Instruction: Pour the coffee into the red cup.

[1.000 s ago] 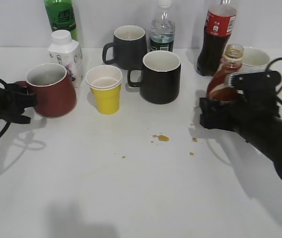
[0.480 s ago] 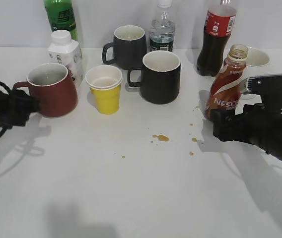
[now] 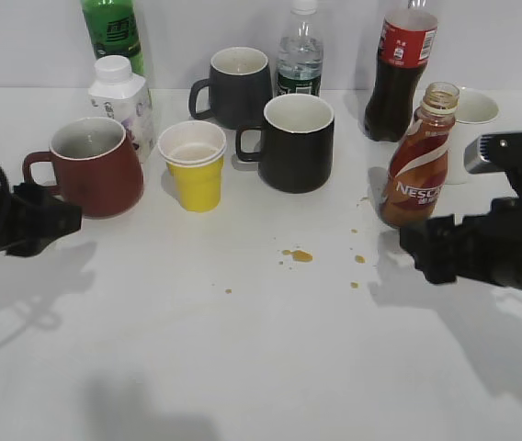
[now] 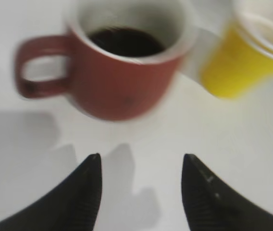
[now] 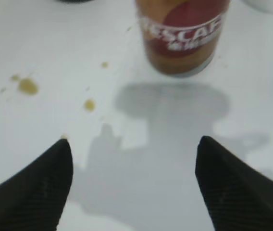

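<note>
The Nescafe coffee bottle (image 3: 420, 165) stands upright and uncapped at the right of the table; its lower body shows in the right wrist view (image 5: 183, 36). My right gripper (image 3: 417, 253) (image 5: 134, 147) is open and empty, in front of the bottle and apart from it. The red cup (image 3: 96, 165) stands at the left with its handle to the left; the left wrist view (image 4: 122, 67) shows dark liquid inside it. My left gripper (image 3: 63, 220) (image 4: 141, 161) is open and empty, in front of the cup and apart from it.
A yellow paper cup (image 3: 193, 167), two black mugs (image 3: 293, 142) (image 3: 235, 84), a white carton (image 3: 123, 96), a green bottle (image 3: 114, 32), a water bottle (image 3: 300, 55), a cola bottle (image 3: 401, 64) and a white cup (image 3: 468, 115) stand at the back. Brown drops (image 3: 300, 255) lie mid-table.
My right gripper let go of the coffee bottle and drew back towards the front. My left gripper drew back from the red cup's handle towards the front.
</note>
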